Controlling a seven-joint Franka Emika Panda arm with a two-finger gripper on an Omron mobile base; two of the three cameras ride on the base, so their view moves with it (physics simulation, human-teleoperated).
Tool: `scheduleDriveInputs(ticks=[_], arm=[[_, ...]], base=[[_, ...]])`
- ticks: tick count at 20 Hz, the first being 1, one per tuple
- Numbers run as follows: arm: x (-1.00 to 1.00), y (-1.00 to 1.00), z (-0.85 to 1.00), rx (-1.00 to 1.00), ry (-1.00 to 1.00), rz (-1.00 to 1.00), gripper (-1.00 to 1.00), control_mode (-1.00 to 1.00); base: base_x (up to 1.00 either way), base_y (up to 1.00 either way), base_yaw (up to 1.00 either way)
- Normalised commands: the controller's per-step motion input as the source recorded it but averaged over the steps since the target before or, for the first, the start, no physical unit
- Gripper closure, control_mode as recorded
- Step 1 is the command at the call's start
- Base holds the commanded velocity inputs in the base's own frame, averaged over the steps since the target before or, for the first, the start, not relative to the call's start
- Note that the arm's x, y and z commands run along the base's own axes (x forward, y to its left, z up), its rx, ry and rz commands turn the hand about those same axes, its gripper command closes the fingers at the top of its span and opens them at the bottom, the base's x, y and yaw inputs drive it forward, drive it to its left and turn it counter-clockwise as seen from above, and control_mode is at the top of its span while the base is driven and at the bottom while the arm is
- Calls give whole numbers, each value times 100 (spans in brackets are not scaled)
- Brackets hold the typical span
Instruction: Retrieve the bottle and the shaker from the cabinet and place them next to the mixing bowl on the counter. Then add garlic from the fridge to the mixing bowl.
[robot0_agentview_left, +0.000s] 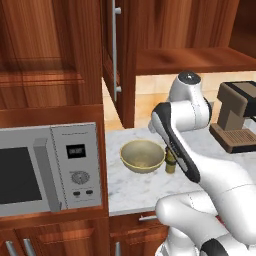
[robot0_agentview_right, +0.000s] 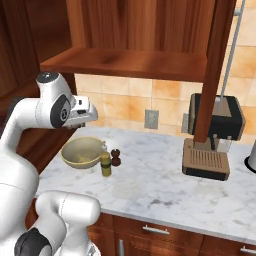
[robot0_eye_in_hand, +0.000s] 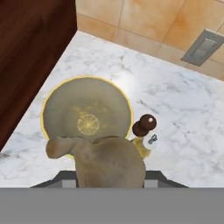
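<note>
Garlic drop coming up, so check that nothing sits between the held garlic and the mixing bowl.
Nothing visible blocks it. The garlic hangs in the gripper over the open mixing bowl, which looks empty. The bottle and shaker stand beside the rim, off the drop path.

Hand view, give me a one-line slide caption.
Garlic held above the mixing bowl, with the bottle and dark shaker beside it.

White marble counter (robot0_agentview_right: 165, 185), mixing bowl (robot0_agentview_right: 82, 152), bottle (robot0_agentview_right: 105, 164) and shaker (robot0_agentview_right: 116, 157) (just beside the bowl), coffee machine (robot0_agentview_right: 214, 137)
</note>
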Motion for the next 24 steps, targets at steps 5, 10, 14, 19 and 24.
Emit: scheduleDriveInputs(ticks=[5, 10, 14, 19, 24], arm=[[26, 2, -31, 5, 0, 2, 100, -100], [15, 32, -25, -13, 0, 4, 100, -100], [23, 27, -32, -12, 0, 0, 100, -100], [25, 0, -29, -4, 2, 0, 100, -100], [7, -1, -9, 5, 7, 1, 100, -100]], base=[[0, 0, 0], [0, 0, 0], [0, 0, 0], [0, 0, 0], [0, 0, 0]])
